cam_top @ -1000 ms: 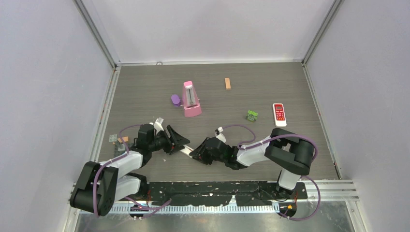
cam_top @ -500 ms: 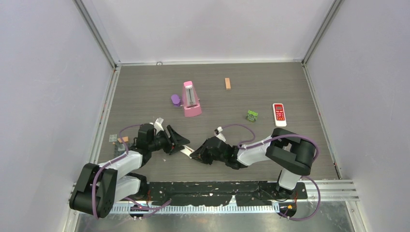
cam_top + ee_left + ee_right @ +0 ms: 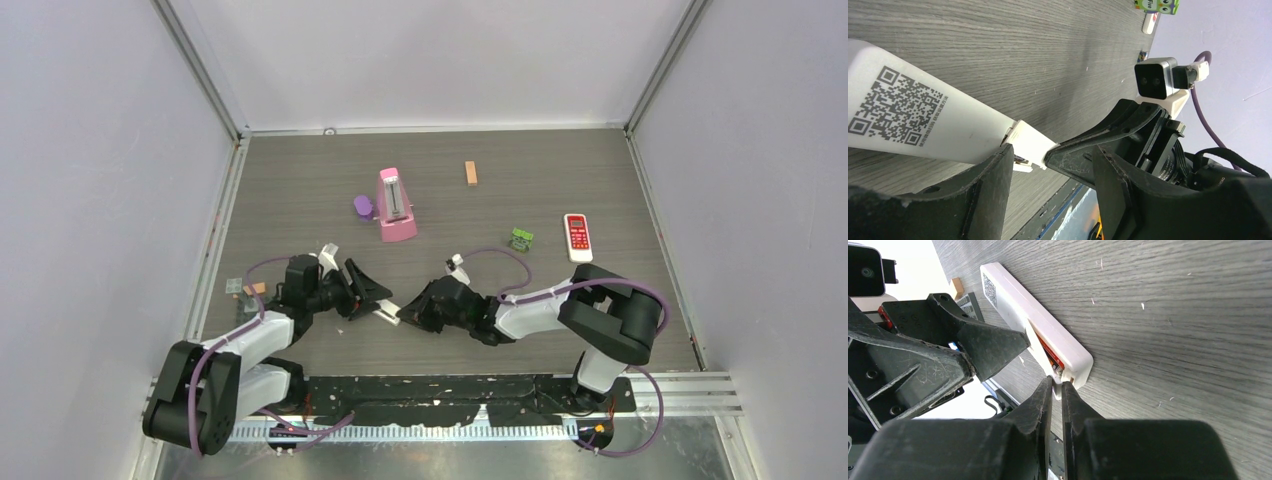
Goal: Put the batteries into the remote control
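Note:
A white remote control [image 3: 1035, 322] with a QR code on its back lies on the table between my two grippers. Its battery bay is open at the near end, and a red-orange battery [image 3: 1048, 352] shows inside. My right gripper [image 3: 1058, 382] is shut on the thin white battery cover [image 3: 1032, 144] sticking out of that end. My left gripper [image 3: 1053, 152] is open. Its left finger [image 3: 983, 190] rests against the remote's long side, and the right gripper's tip sits between its fingers. In the top view both grippers meet at the remote control [image 3: 386, 312].
A red and white remote [image 3: 578, 237] lies at the right, with a green toy [image 3: 521, 239] beside it. A pink metronome [image 3: 395, 205], a purple piece [image 3: 363, 207] and a wooden block [image 3: 470, 173] stand farther back. Small bits [image 3: 245, 288] lie by the left edge.
My right gripper's fingers have closed onto the remote's end piece, and that arm has shifted slightly to the right. The left arm has stayed still.

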You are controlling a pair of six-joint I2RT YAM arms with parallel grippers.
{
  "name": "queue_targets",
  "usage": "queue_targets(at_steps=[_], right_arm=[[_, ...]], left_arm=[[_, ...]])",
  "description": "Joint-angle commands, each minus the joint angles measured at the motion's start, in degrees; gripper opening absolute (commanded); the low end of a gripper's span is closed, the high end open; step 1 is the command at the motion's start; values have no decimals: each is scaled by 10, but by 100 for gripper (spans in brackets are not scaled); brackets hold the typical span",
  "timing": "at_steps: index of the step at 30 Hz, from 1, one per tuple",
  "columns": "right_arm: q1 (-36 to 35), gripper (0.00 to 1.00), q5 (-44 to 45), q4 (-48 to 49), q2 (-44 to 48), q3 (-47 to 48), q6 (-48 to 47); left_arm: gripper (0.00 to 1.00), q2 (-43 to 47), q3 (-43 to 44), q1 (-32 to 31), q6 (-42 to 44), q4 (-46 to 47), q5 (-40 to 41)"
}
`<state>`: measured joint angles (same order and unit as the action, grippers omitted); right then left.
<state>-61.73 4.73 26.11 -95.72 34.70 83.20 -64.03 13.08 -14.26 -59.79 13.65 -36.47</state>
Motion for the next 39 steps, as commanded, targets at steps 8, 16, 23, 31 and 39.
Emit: queue_targets(at_steps=[8, 16, 23, 31, 39], right_arm=[[6, 5, -36, 89, -28, -41, 27], [6, 5, -79, 222, -76, -72, 82], [7, 5, -95, 296, -111, -83, 110], [9, 5, -98, 272, -113, -83, 107], [9, 5, -78, 222, -90, -64, 63]], left_arm=[[60, 25, 21, -2, 13, -5, 4], [61, 63, 12, -2, 12, 8, 15], [62, 74, 10, -2, 18, -9, 29], [62, 66, 6, -2, 20, -6, 29], [61, 48, 9, -2, 20, -11, 30]])
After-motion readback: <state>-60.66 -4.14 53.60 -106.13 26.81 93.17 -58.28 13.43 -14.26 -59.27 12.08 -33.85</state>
